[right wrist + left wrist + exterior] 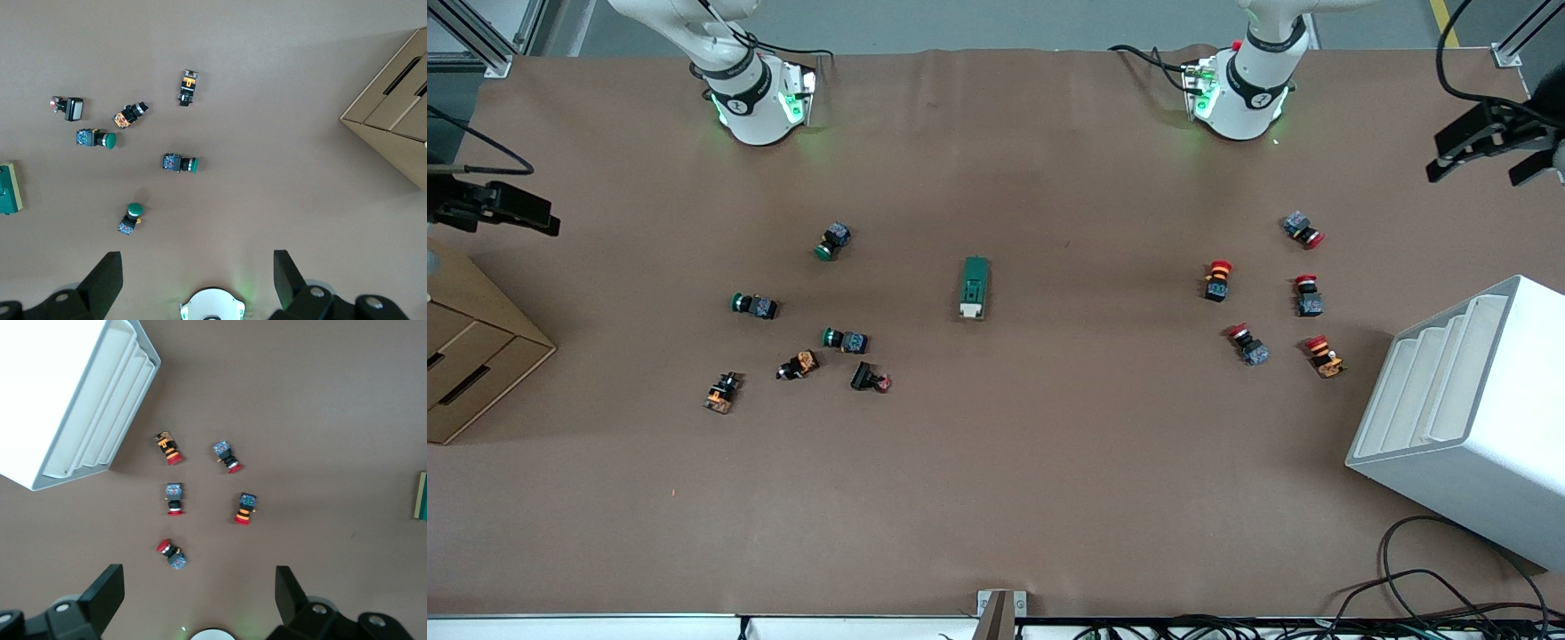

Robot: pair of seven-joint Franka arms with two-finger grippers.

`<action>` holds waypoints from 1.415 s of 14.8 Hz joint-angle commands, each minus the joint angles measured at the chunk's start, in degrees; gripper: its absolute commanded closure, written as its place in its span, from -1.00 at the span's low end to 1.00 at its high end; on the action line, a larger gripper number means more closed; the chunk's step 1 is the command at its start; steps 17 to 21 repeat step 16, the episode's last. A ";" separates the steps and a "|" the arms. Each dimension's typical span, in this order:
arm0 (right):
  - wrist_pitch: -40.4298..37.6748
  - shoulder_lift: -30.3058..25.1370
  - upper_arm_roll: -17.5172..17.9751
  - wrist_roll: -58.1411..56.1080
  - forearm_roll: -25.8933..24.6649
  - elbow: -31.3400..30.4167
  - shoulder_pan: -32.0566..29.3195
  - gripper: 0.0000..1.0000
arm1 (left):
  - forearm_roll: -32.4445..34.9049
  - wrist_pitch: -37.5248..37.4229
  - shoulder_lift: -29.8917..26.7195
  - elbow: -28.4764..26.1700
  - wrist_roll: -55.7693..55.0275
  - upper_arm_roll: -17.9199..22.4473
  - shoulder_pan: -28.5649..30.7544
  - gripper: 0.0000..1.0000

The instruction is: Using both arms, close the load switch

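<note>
The load switch [974, 286] is a dark-green elongated block lying at the middle of the table, its cream lever end toward the front camera. Only an edge of it shows in the left wrist view [421, 496] and in the right wrist view [9, 189]. My left gripper [1480, 158] hangs high over the left arm's end of the table, open and empty [199, 595]. My right gripper [516, 210] hangs high over the right arm's end, open and empty [195, 279]. Both are well away from the switch.
Several red-capped push-buttons [1218, 279] lie toward the left arm's end, beside a white stepped rack [1476, 418]. Green-capped push-buttons [833, 241] and small orange and black parts [799, 364] lie toward the right arm's end, near a cardboard box [471, 356]. Cables [1423, 604] run along the near edge.
</note>
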 commanded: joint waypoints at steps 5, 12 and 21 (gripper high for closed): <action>3.02 -10.62 0.37 0.62 0.71 -10.89 -0.61 -1.00 | 2.36 0.37 -2.34 -1.64 -2.97 -3.92 -1.01 -1.00; 4.87 -15.73 0.46 0.62 0.71 -15.29 -0.52 -1.00 | 2.19 0.37 -1.55 -0.32 -3.32 -3.75 -1.72 -1.00; 5.93 -15.64 0.55 0.71 0.71 -15.21 -0.26 -1.00 | 2.28 0.37 -1.46 -0.32 -6.75 -3.92 -2.07 -1.00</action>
